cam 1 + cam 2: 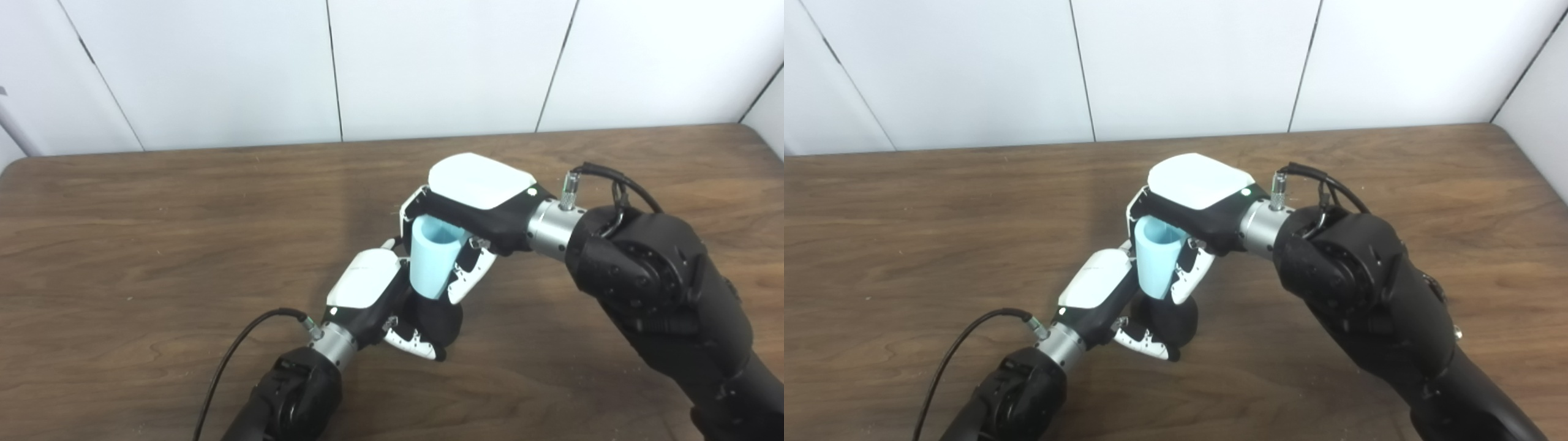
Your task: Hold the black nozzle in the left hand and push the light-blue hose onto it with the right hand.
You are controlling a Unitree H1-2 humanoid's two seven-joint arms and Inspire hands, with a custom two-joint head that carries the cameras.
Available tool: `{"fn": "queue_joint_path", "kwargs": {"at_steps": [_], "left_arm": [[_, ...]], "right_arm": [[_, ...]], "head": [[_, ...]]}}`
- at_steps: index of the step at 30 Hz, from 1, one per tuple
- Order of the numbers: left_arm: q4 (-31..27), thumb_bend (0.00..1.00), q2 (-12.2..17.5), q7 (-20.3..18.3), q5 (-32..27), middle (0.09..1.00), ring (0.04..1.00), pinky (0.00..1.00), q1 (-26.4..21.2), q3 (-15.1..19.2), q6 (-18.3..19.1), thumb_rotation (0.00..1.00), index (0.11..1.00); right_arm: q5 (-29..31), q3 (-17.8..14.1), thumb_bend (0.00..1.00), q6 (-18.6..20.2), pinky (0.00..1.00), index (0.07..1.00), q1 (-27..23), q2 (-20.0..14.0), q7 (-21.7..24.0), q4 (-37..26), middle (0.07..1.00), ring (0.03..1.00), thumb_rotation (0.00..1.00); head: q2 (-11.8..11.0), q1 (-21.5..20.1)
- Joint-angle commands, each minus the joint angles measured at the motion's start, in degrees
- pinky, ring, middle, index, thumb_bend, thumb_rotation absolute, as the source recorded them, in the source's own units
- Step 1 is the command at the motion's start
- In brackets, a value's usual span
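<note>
— Hose (432,260) pinched in right hand (474,202), low end meeting nozzle (438,318) clutched in left hand (373,294), above surface (122,245).
— Risk: tilted push, so jamming or slipping off; loose left grip, so nozzle twisting away.

I see bare table (153,233) across the frame's left; only both hands (422,269), clustered at centre, block my way there.
</note>
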Motion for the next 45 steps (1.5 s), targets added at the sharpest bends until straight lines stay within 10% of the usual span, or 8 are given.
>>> {"fn": "queue_joint_path", "kwargs": {"at_steps": [1,9,13,16,19,34,40,45], "left_arm": [[2.7,0.52,0.7,-5.0,0.4,0.486,0.666,1.0,1.8,-1.7,2.2,0.0,0.485],[2.6,0.52,0.7,-5.1,0.6,0.486,0.664,1.0,1.8,-1.7,2.3,0.0,0.485],[2.1,0.52,0.6,-5.3,0.5,0.493,0.665,1.0,1.9,-1.6,2.4,0.0,0.482],[1.9,0.52,0.6,-5.2,0.6,0.498,0.666,1.0,2.0,-1.6,2.3,0.0,0.479],[2.2,0.52,0.5,-5.1,0.5,0.497,0.666,1.0,2.1,-1.5,2.2,0.0,0.479],[1.9,0.52,0.1,-5.3,1.0,0.525,0.682,1.0,2.5,-1.5,3.3,0.0,0.46],[2.1,0.52,0.1,-5.5,0.2,0.508,0.685,1.0,2.5,-1.4,3.1,0.0,0.471],[2.2,0.52,0.5,-5.4,0.2,0.485,0.672,1.0,2.5,-1.4,2.8,0.0,0.485]], "right_arm": [[0.3,2.3,0.5,-2.4,0.31,0.486,2.0,-1.0,2.8,0.1,0.509,0.405,0.0],[-0.5,1.7,0.49,-3.3,0.28,0.544,3.4,-1.1,2.4,-0.2,0.505,0.38,0.0],[-0.7,1.1,0.53,-3.1,0.05,0.491,3.9,-0.8,2.4,-2.3,0.471,0.112,0.0],[-0.7,0.8,0.8,-3.4,0.42,0.642,4.0,-0.8,2.6,-3.2,0.671,0.537,0.0],[-0.9,0.7,0.88,-4.2,0.69,0.739,3.6,-1.2,2.9,-3.9,0.749,0.705,0.0],[-0.1,-6.5,1.0,-7.7,0.8,0.906,2.3,1.1,-0.6,-8.5,0.959,0.936,0.38],[0.8,-10.5,0.88,-11.0,0.83,0.91,4.0,2.7,-5.8,-8.0,0.992,0.978,0.7],[1.4,-13.3,0.82,-11.1,0.88,0.916,5.0,2.9,-6.5,-8.5,1.0,0.995,0.75]], "head": [[0.0,0.0],[0.3,0.0],[0.3,0.2],[0.4,0.2],[0.5,0.2],[0.5,0.3],[0.4,0.5],[0.4,0.2]]}}
